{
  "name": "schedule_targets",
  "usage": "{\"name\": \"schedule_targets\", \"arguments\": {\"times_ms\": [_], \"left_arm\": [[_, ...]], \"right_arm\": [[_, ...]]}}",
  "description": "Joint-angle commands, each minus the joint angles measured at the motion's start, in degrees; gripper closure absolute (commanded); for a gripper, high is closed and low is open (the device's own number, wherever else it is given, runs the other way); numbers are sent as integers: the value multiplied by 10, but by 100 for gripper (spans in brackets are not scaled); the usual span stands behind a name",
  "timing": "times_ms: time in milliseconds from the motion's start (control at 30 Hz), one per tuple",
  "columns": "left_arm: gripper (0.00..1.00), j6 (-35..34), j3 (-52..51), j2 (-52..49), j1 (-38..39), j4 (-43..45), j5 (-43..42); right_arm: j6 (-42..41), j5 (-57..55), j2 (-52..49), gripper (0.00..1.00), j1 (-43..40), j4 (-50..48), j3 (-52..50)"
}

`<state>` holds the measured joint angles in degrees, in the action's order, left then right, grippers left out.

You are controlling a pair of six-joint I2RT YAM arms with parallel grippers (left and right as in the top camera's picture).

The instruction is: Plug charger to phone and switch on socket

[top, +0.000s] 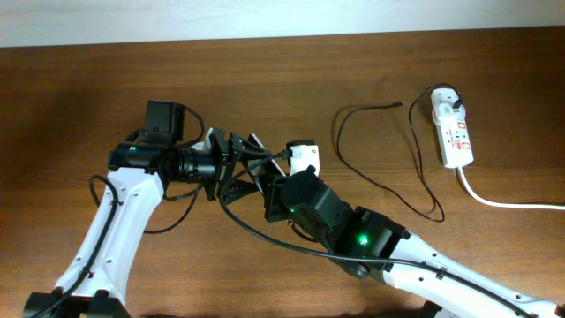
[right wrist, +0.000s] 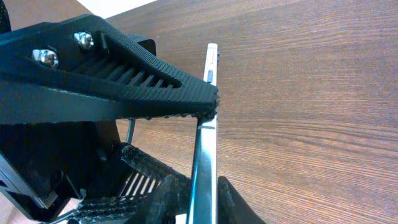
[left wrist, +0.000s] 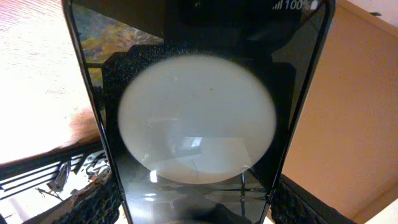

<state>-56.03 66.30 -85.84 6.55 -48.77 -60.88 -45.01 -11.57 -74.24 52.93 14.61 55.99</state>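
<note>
The phone, black and flat, is held on edge above the table between both arms. My left gripper is shut on it. In the left wrist view the phone fills the frame, with a finger on each side of my left gripper. My right gripper is still closing on the phone; the right wrist view shows the phone edge-on, between my right gripper's fingers. The charger cable lies looped on the table to the right. Its white adapter sits in the socket strip.
The cable's connector tip lies loose on the wood, left of the strip. The strip's thick white cord runs off the right edge. The left gripper's ribbed finger crosses the right wrist view.
</note>
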Motion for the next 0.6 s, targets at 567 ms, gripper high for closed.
{"name": "schedule_targets", "arguments": {"times_ms": [567], "left_arm": [[6, 10, 4, 4, -3, 3, 4]], "right_arm": [[-10, -5, -3, 96, 4, 0, 6]]}}
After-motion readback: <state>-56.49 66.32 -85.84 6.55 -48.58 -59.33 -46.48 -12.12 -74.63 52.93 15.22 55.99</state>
